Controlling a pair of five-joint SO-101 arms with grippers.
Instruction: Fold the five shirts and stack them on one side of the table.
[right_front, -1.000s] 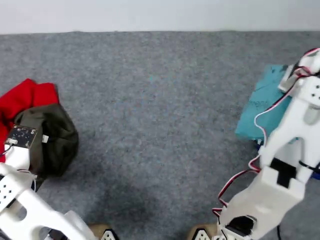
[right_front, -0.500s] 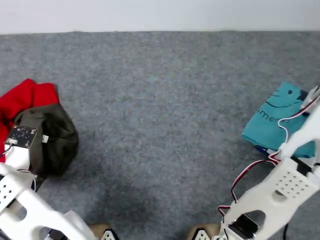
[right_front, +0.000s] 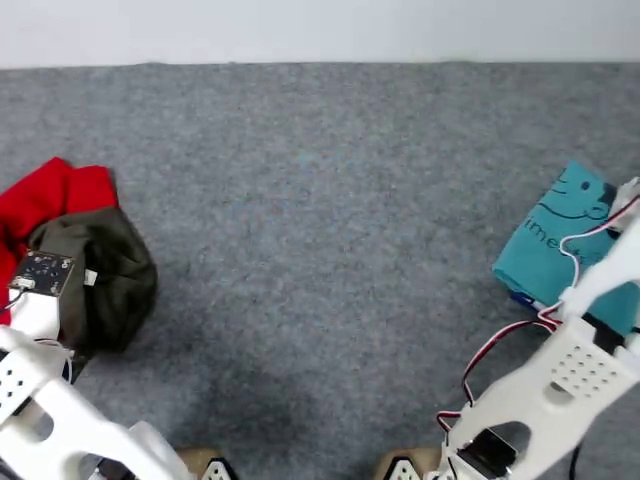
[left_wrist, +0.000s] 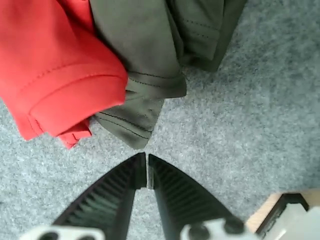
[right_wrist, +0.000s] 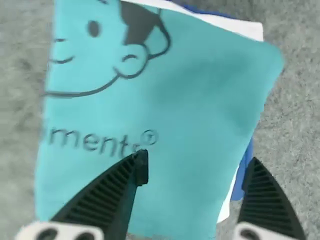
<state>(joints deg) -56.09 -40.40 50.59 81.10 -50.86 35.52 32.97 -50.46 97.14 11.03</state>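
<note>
A folded teal shirt (right_front: 562, 232) with a cartoon print lies at the table's right edge, on top of a white shirt (right_wrist: 244, 27) and a blue shirt (right_wrist: 243, 162) whose edges peek out. My right gripper (right_wrist: 196, 170) hovers open just above the teal shirt (right_wrist: 150, 100), holding nothing. At the left edge a crumpled red shirt (right_front: 50, 198) lies partly under a crumpled olive shirt (right_front: 112, 268). My left gripper (left_wrist: 147, 175) is shut and empty, its tips just short of the olive shirt's (left_wrist: 150, 60) hem, with the red shirt (left_wrist: 55, 70) beside it.
Grey carpet (right_front: 320, 220) covers the table, with a wide bare stretch between the two piles. A white wall runs along the far edge. The right arm (right_front: 560, 380) and the left arm (right_front: 40, 400) rise from the near edge.
The right arm has pulled back off the teal shirt toward the near right, uncovering its print. The left arm has not moved.
</note>
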